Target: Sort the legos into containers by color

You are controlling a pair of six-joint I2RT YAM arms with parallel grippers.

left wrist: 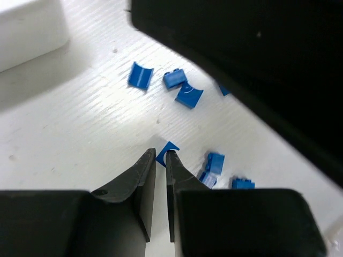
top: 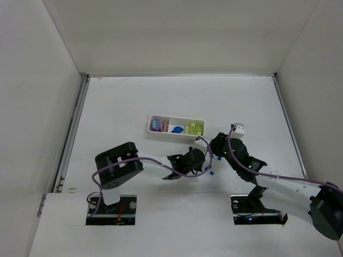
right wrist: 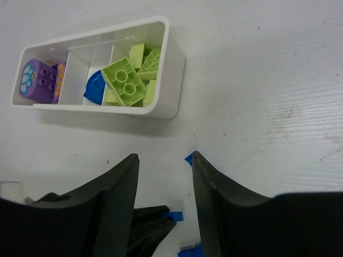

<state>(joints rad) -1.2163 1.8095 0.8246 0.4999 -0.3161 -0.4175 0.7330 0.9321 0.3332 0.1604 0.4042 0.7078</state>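
Note:
My left gripper (left wrist: pixel 161 152) is shut on a tiny blue lego (left wrist: pixel 168 151), pinched at its fingertips just above the table. Several more blue legos lie loose around it, such as a curved one (left wrist: pixel 140 75), a brick (left wrist: pixel 175 78) and another brick (left wrist: pixel 214 162). My right gripper (right wrist: pixel 163 156) hangs open over bare table with nothing between its fingers. A blue lego (right wrist: pixel 188 158) peeks from behind its right fingertip. The white tray (right wrist: pixel 171 80) lies beyond it. Its compartments hold a purple lego (right wrist: pixel 37 80), a blue lego (right wrist: pixel 95 90) and yellow-green legos (right wrist: pixel 126 80).
In the top view the tray (top: pixel 155 131) sits mid-table, with both arms crossing just in front of it. The right arm's dark body (left wrist: pixel 257 59) looms over the loose blue pieces. A tray corner (left wrist: pixel 27 27) shows at upper left. White walls enclose the table.

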